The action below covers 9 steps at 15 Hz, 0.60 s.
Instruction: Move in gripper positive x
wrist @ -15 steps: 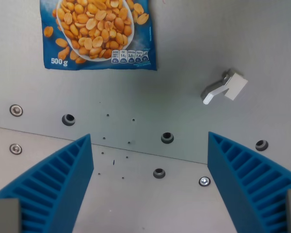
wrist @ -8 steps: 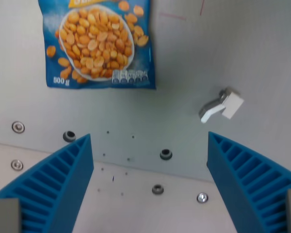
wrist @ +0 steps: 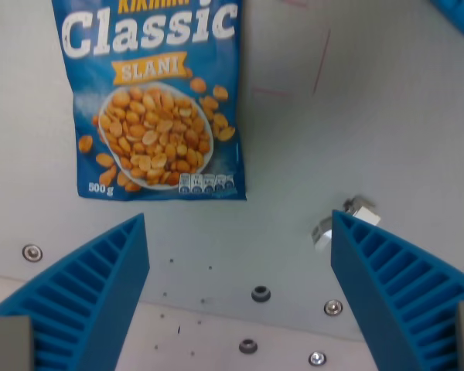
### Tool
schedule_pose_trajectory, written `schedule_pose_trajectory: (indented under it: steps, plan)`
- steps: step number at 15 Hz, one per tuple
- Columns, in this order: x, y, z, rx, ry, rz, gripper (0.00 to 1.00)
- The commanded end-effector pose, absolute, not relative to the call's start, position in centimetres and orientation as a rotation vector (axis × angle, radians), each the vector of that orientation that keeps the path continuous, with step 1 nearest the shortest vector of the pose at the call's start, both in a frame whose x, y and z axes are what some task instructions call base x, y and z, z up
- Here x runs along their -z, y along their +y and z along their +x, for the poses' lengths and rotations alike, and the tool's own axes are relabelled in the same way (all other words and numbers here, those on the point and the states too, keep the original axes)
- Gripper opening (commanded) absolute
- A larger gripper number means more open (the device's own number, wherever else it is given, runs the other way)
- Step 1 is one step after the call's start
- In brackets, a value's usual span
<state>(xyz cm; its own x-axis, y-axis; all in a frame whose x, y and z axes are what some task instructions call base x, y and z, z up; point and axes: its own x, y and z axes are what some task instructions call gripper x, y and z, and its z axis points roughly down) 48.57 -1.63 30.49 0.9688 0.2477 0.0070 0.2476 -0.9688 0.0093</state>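
Wrist view: flat blue foil peanut bag [wrist: 151,100] lay printed side up on bare grey metal table [wrist: 356,116], small white plastic clip [wrist: 342,222] near wrist view's right blue ribbed finger [wrist: 406,297], gripper [wrist: 238,297] spread wide, holding and touching nothing, poised above table for plain travel.

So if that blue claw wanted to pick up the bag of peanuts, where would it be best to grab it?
Probably by its bottom edge, the nearest part. The peanut bag lies flat on the table, so there is little to pinch on its face. The fingers stand open, and seemingly wider than the bag, so coming straight down astride the lower corners and closing inward might bunch the soft foil into a grippable fold.
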Motion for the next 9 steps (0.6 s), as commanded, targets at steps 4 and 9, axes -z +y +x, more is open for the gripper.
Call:
schedule_pose_trajectory:
  steps: [4, 9]
  plan:
    - [-30.8, -0.7, 51.5, 0.020, 0.370, 3.119, 1.00]
    - [-30.8, -0.2, 54.0, 0.020, 0.370, 3.119, 1.00]
